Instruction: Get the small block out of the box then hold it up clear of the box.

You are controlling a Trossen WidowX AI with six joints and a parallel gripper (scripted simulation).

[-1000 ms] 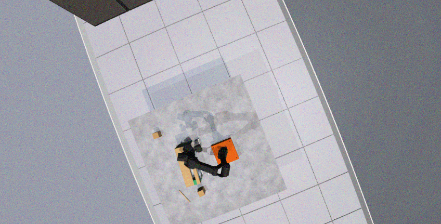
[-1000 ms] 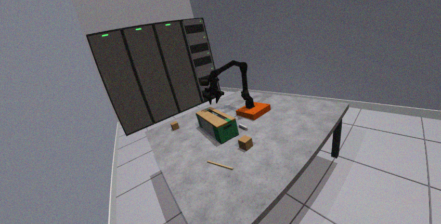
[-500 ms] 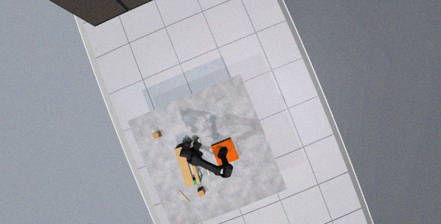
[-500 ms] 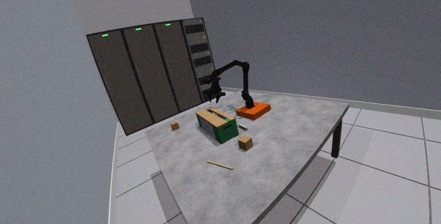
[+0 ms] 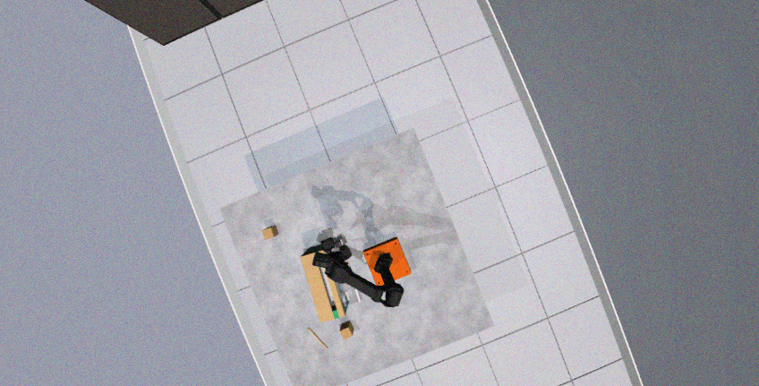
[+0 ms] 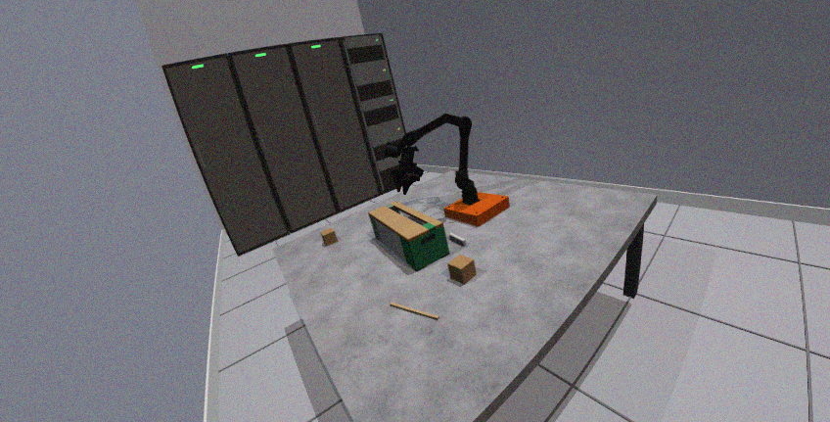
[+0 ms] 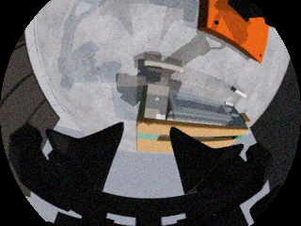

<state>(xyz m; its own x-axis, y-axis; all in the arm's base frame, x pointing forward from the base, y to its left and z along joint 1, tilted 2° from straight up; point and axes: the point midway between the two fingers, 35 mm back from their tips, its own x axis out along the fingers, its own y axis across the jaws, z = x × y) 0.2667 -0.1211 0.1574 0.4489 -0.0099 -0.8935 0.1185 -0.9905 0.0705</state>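
The box [image 5: 318,288] [image 6: 407,222] [image 7: 193,127] stands on the table [image 5: 426,302] [image 6: 524,278], with a tan top, a slot along it and a green end wall. Its clear front shows in the wrist view. My gripper [image 6: 402,189] [image 7: 147,128] is open, with nothing between its fingers, above the box's far end, the end away from the green wall in the exterior view. A small white shape [image 7: 160,116] shows by the box's left end in the wrist view; I cannot tell whether it is the block. I cannot make out the block in the top and exterior views.
Tan cubes [image 5: 269,232] [image 5: 346,330] [image 6: 329,236] [image 6: 461,269] stand beyond both ends of the box. A thin stick [image 5: 318,338] [image 6: 414,310] lies past the green end. A small white bar [image 6: 457,239] [image 7: 239,92] and a pale bar [image 7: 163,65] lie in front. The orange base [image 5: 402,260] [image 6: 477,213] [image 7: 235,33] is nearby.
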